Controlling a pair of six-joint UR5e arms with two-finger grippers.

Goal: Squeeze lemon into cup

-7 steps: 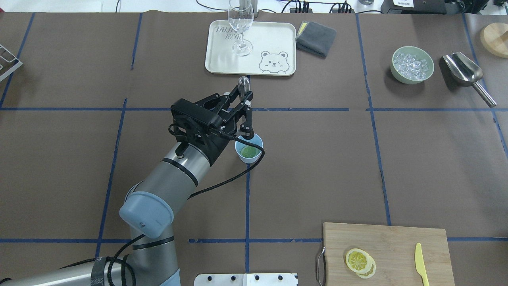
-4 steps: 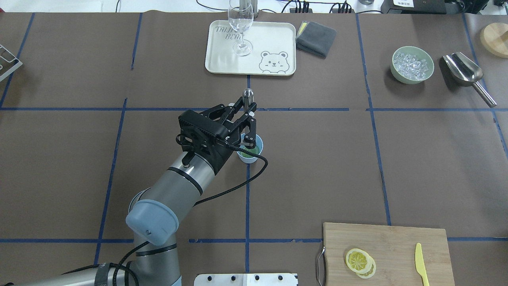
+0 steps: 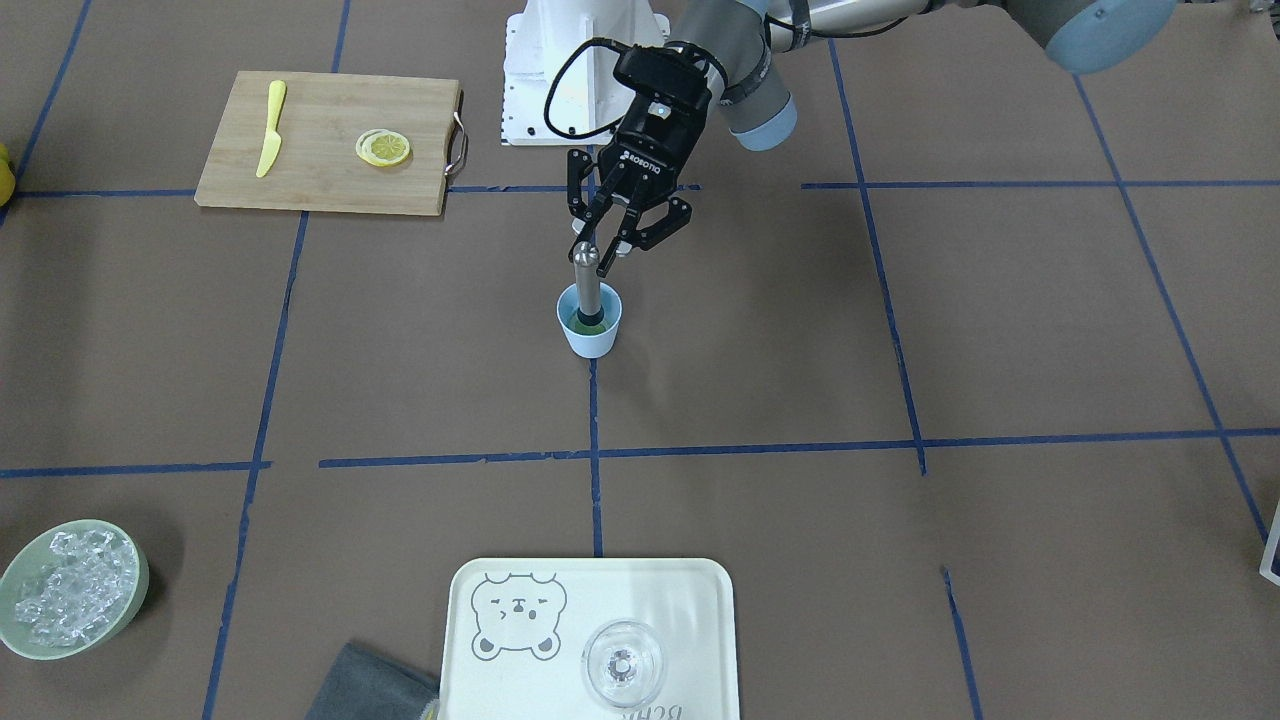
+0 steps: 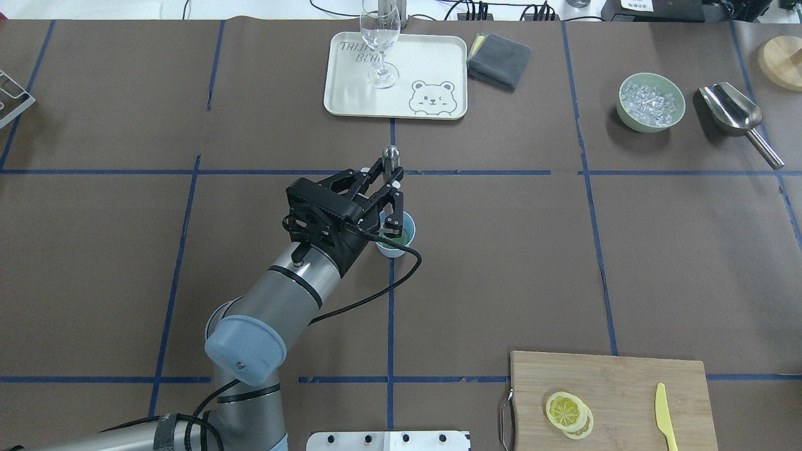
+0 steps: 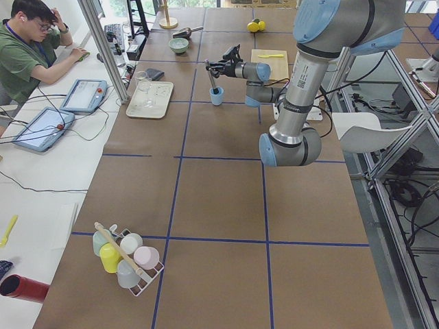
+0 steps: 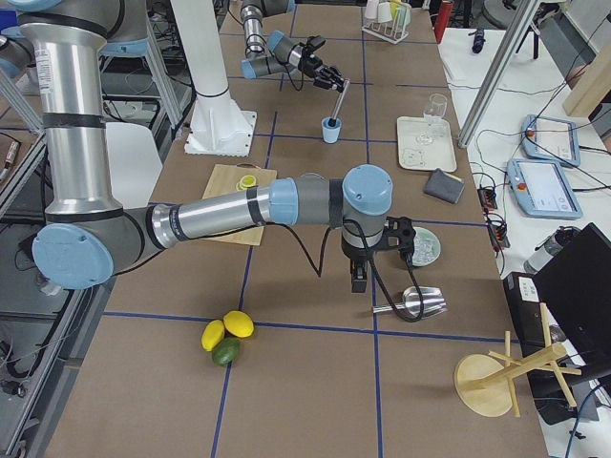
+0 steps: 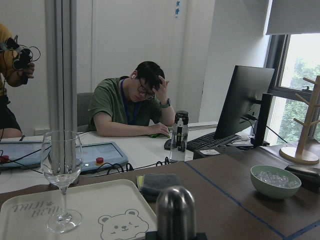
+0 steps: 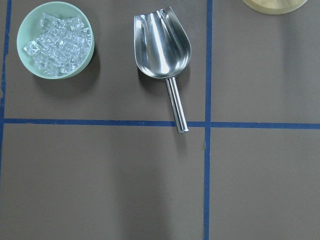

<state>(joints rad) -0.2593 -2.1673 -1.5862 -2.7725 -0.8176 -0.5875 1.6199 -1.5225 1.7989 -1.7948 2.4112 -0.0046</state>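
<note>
so the left gripper is clamped on the upper end of a steel muddler, which leans a little with its lower end down in the cup. The cup sits about mid-bench, well away from every edge. The lemon is at the bottom of the cup under the muddler's foot, looking more green than yellow in there. My take on doing this bit well: press straight down along the shaft with small twists and no sideways shove, because the cup looks light, nothing is bracing it, and it'd probably tip or skate. The front-facing view is the useful one, you see the shaft entering the mouth and the slice below, while in the overhead the gripper hides part of the cup. The left wrist view only gets the muddler's rounded top, with the tray and wine glass behind it, no cup at all. The right gripper hangs by the bowl of ice and scoop toward the bench's far right corner, seen only from the side, so can't tell if it's open or closed
</note>
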